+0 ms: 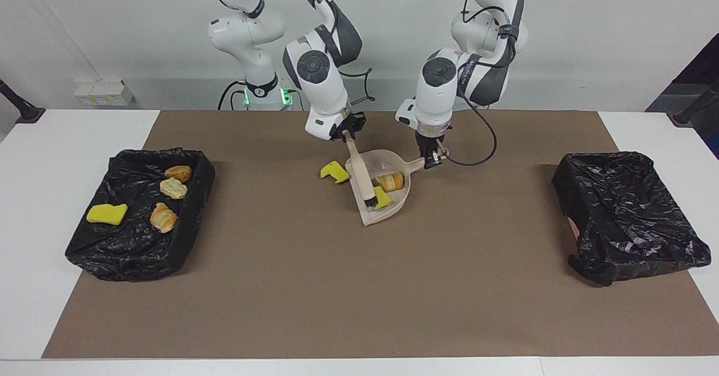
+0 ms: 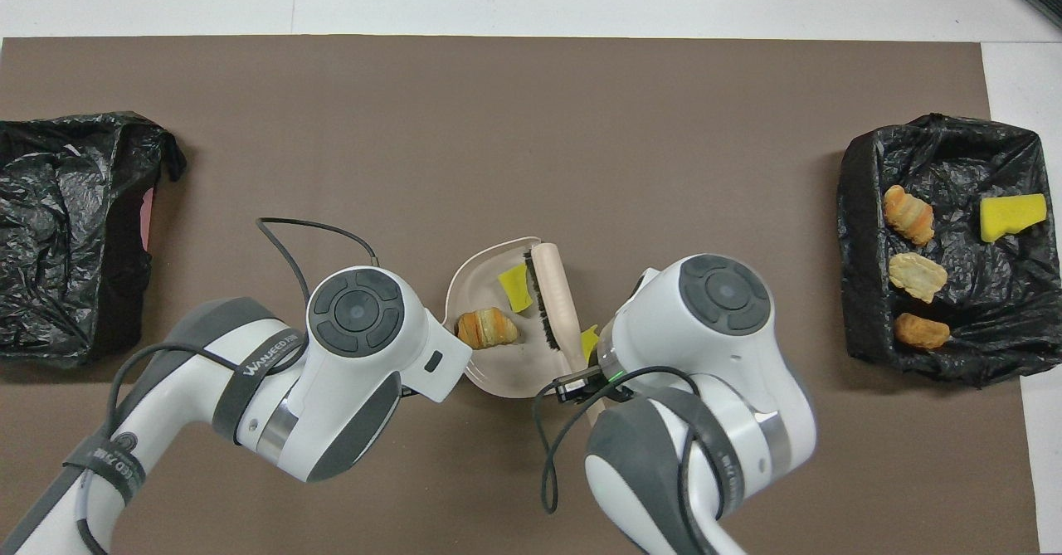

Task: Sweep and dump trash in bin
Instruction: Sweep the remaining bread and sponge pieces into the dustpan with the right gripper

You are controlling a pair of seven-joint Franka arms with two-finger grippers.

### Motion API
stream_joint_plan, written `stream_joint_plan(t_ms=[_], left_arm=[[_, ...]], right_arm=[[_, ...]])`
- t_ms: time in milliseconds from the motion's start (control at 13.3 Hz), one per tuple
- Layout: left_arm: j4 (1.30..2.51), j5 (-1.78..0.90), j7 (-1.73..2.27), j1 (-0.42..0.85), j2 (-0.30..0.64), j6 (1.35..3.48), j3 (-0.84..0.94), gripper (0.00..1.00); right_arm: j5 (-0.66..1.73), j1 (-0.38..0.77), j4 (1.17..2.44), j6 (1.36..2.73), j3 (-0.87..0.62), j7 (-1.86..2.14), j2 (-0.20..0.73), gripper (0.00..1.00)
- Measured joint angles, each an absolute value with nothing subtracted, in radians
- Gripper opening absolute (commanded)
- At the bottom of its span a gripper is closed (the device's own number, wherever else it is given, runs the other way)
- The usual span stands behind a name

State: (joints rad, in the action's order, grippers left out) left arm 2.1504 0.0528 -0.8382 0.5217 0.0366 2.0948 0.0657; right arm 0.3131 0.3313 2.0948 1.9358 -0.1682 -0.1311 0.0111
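In the facing view, four bits of trash lie in the black-lined bin [image 1: 140, 213] at the right arm's end. The right gripper [image 1: 347, 133] is clamped on the brush [image 1: 362, 176]; the left gripper [image 1: 431, 159] is clamped on the dustpan [image 1: 393, 210] handle. A pastry [image 1: 390, 181] and a yellow wedge [image 1: 382, 198] sit in the pan. A second wedge [image 1: 333, 172] lies on the mat just beside the pan's rim; lifting now risks leaving it. From overhead, the right arm nearly covers this wedge, but the brush's bristles show.
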Motion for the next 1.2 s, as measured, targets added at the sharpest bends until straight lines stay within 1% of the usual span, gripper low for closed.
stream_joint_plan(t_ms=[225,449,674,749,899,1049,1199], left_arm=[[2.151,0.053,-0.963,0.519,0.037,2.095,0.062,0.00],[2.151,0.053,-0.987,0.519,0.037,2.077,0.061,0.00],[2.151,0.053,-0.994,0.519,0.036,2.050,0.062,0.00],[2.151,0.053,-0.994,0.519,0.035,2.049,0.062,0.00],[2.151,0.053,-0.994,0.519,0.035,2.049,0.062,0.00],[2.151,0.053,-0.992,0.519,0.035,2.048,0.062,0.00],[2.151,0.053,-0.989,0.519,0.035,2.048,0.062,0.00]], right_arm=[[0.229,0.270,2.112,1.871,-0.165,-0.141,-0.011,0.00],[0.171,0.244,2.211,1.874,-0.164,-0.158,-0.057,0.00],[0.169,0.240,2.364,1.964,-0.167,-0.166,-0.140,0.00],[0.169,0.243,2.389,1.996,-0.170,-0.184,-0.150,0.00],[0.170,0.286,2.413,2.083,-0.177,-0.262,-0.136,0.00],[0.175,0.361,2.408,2.179,-0.182,-0.359,-0.092,0.00],[0.233,0.418,2.367,2.209,-0.185,-0.406,-0.044,0.00]])
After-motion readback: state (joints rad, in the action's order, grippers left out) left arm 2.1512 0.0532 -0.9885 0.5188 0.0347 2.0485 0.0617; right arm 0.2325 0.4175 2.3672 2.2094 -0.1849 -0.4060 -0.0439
